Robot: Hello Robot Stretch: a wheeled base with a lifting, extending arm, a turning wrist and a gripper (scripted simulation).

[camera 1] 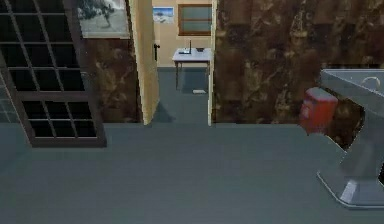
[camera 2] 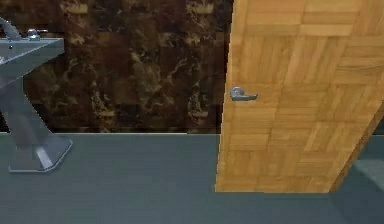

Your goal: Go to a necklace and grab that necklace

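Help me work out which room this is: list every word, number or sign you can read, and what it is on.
None can be read.
The red box beside the sink shows no legible label.
The framed picture and the small picture through the doorway are too small to tell.
The wooden door bears no print.

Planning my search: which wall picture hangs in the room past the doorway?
The small bluish picture framed by the doorway; the larger picture hangs on this room's patterned wall.

Tan parquet door (camera 2: 300, 110), dark wallpaper (camera 2: 140, 70) (gold-mottled), grey floor (camera 2: 130, 190).
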